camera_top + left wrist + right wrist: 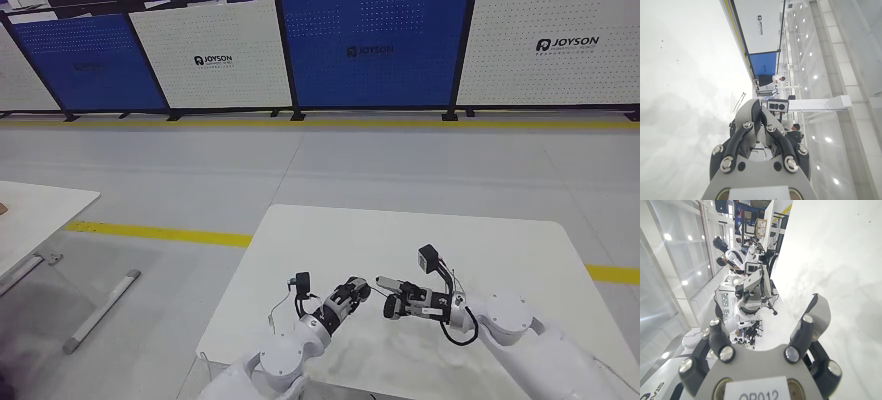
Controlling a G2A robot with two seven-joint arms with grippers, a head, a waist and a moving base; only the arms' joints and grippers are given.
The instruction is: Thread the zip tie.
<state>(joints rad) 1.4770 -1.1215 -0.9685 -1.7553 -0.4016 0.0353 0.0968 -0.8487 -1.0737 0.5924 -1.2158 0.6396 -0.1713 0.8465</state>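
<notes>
Two thin black lines show side by side against the white table point(330, 240), a little beyond my left gripper's tip. My left gripper point(760, 106) has its pads pressed together, and they hold a thin black zip tie. In the top view the left gripper point(360, 290) and the right gripper point(385, 298) face each other tip to tip near the table's front middle. My right gripper point(766, 303) is open, its fingers point(817, 308) spread wide with nothing in them. The left gripper point(763, 275) sits just ahead of it, shut.
The white table's front edge point(215, 345) is near the left arm. Grey floor with a yellow line point(150, 232) lies beyond, then blue and white pegboard panels point(370, 50). Another white table point(40, 210) stands at the left.
</notes>
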